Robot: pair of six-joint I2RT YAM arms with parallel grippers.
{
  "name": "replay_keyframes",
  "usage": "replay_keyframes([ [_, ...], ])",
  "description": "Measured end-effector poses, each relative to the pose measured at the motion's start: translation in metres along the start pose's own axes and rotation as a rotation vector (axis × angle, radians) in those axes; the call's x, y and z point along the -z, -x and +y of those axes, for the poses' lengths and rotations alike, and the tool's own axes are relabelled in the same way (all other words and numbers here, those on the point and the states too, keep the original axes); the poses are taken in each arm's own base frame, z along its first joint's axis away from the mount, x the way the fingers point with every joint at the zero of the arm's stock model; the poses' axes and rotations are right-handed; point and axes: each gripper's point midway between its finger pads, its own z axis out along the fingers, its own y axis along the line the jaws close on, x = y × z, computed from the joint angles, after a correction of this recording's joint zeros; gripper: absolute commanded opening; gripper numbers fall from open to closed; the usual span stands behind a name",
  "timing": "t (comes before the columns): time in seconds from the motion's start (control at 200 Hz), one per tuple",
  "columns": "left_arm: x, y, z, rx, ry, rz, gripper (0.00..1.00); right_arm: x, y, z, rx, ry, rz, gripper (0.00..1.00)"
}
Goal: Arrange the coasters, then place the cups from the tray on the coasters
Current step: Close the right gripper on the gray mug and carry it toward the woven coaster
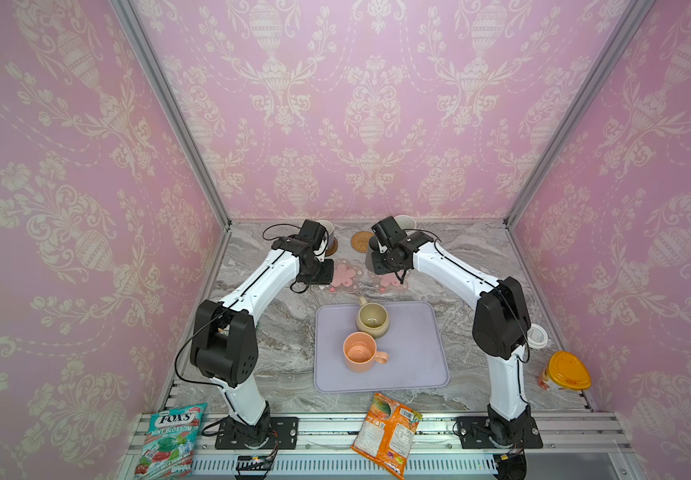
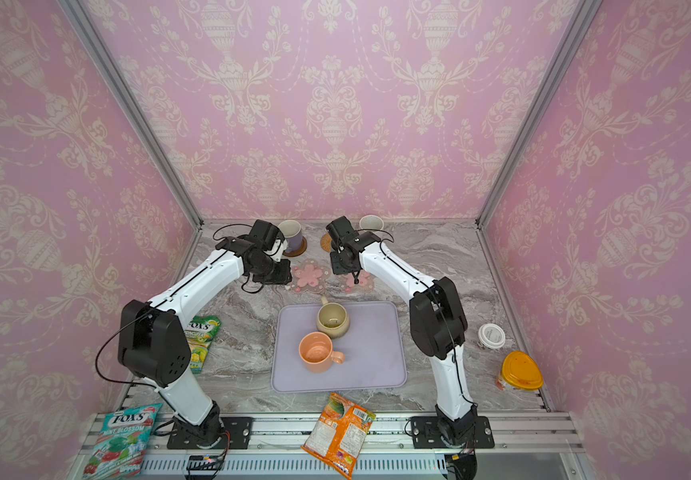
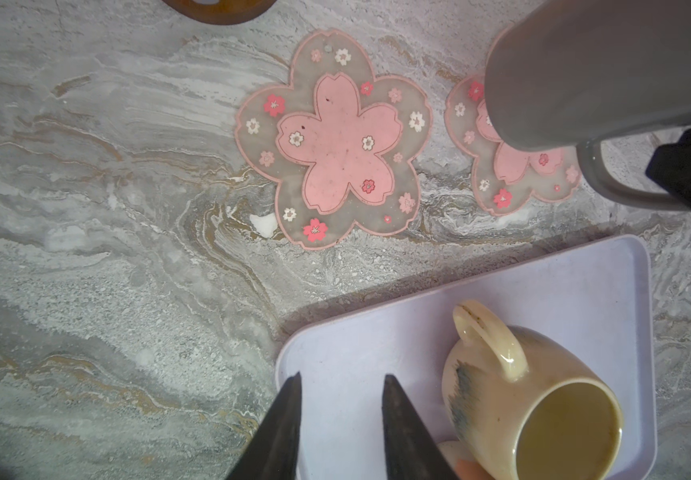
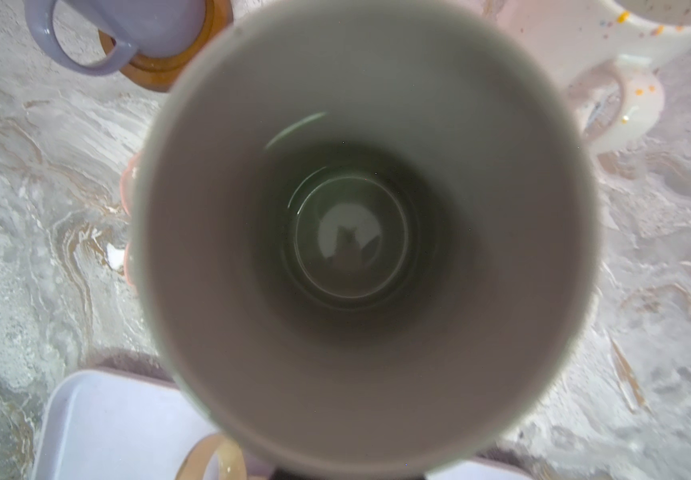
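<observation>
The right claw [image 3: 686, 170] is pinched on the handle of the tall dark grey mug [image 3: 605, 70], which hangs over a pink-flower coaster [image 3: 505, 166], but I think it should go on toward the back, level, and let go only once the mug sits on the free round brown coaster. The left claw [image 3: 341, 378] is a little open and empty, above the tray [image 3: 584, 282] corner. The left wrist view shows mug and flower coaster together; the right wrist view only looks down inside the mug.
</observation>
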Motion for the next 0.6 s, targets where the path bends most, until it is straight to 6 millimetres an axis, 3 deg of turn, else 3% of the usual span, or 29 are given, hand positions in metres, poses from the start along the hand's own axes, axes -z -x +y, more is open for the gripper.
replay_keyframes([
  [0.355,-0.014,0.017,0.02,0.024,0.008,0.015,0.34,-0.041,0.048,0.004,-0.012,0.008,-0.045,0.0],
  [0.6,-0.027,0.019,0.025,0.024,-0.002,0.035,0.33,-0.064,0.06,-0.003,-0.033,0.006,-0.056,0.0],
])
